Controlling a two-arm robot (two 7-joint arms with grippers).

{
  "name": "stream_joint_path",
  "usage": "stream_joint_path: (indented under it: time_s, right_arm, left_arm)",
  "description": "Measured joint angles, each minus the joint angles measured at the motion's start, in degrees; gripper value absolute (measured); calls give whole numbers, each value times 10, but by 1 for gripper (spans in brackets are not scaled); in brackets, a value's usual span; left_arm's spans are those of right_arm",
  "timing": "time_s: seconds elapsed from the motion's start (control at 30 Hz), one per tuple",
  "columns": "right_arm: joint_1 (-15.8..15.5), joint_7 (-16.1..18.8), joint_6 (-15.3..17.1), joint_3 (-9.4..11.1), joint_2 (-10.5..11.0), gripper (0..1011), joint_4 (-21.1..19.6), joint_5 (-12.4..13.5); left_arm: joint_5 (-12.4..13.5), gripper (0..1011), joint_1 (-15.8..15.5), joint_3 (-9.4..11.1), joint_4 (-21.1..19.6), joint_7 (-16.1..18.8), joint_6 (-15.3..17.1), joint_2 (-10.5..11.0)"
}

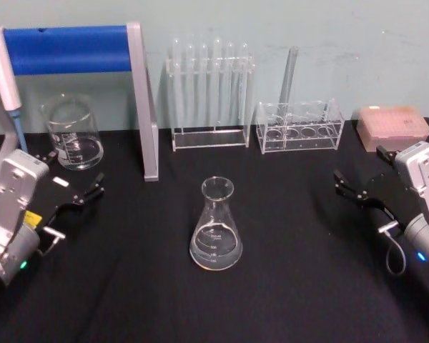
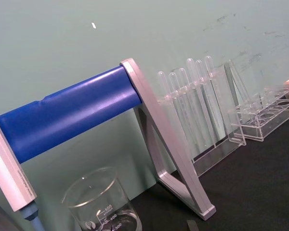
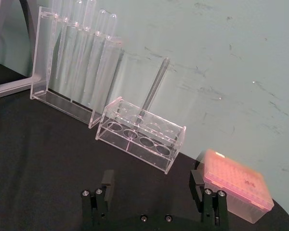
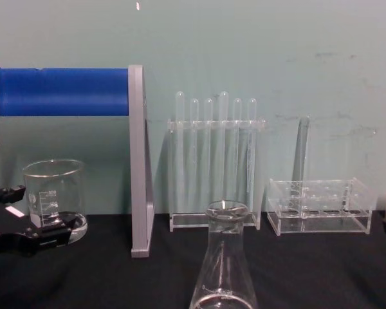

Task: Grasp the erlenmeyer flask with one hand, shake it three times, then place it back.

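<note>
The erlenmeyer flask (image 1: 216,227) stands upright on the black bench (image 1: 300,286), well to the left of the right hand (image 1: 359,168), whose jaws are spread apart and hold nothing. The left hand (image 1: 73,171), jaws likewise parted, sits beyond the flask near a beaker (image 1: 73,132).

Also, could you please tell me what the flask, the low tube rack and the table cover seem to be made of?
The erlenmeyer flask looks like clear glass: glossy, see-through, with bright glints and white printed markings. The low rack is probably clear acrylic, since it is built of flat transparent sheets with bright edges. The table cover is matte black with no reflections, likely cloth, though its weave is not discernible.
</note>
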Motion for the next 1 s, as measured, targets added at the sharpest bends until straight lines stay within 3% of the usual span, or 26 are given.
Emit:
stream_joint_path:
  time_s: [0.7, 0.83, 0.87, 0.9, 0.97, 1.0]
  right_arm:
    - [-1, 5, -4, 0, 2, 1000, 0, -1]
    - [-7, 57, -29, 3, 14, 1000, -8, 10]
    - [-10, 84, -36, 5, 20, 1000, -12, 25]
    - [-10, 84, -36, 5, 20, 1000, -12, 25]
    - [-19, 142, -47, 11, 33, 1000, -21, 62]
    - [-19, 142, -47, 11, 33, 1000, -21, 62]
  left_arm:
    - [0, 1001, 0, 0, 0, 0, 0, 0]
    - [0, 1001, 0, 0, 0, 0, 0, 0]
    - [0, 1001, 0, 0, 0, 0, 0, 0]
    - [0, 1001, 0, 0, 0, 0, 0, 0]
    - [0, 1001, 0, 0, 0, 0, 0, 0]
    - [0, 1001, 0, 0, 0, 0, 0, 0]
